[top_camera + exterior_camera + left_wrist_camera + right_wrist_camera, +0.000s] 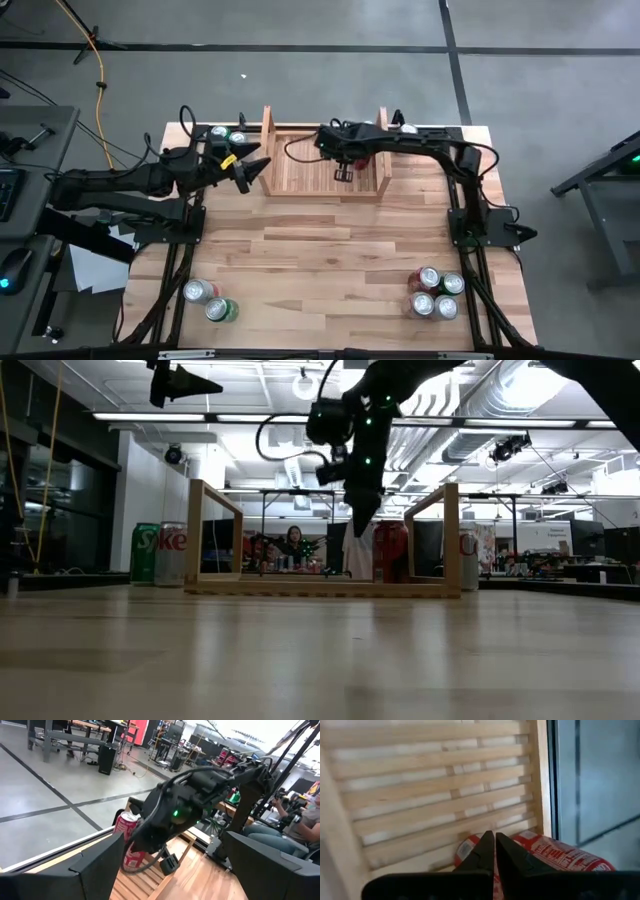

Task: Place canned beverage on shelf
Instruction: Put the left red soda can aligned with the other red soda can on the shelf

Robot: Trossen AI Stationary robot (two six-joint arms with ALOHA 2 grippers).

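The shelf (300,172), a low pale wooden rack, stands at the table's far middle. A red can (364,159) stands upright on its slats beside the right side board (450,535). My right gripper (345,173) hangs shut over the slats just left of that can (560,854), pointing steeply down. In the low view its tips (358,528) are above the shelf base and apart from the can (390,550). My left gripper (262,168) is held level and open just outside the shelf's left side board, holding nothing.
Two cans (226,134) stand at the far left beyond the shelf, and more cans (404,127) stand past its right board. Two cans (210,300) sit near the front left, and several (436,293) near the front right. Bare wood lies between.
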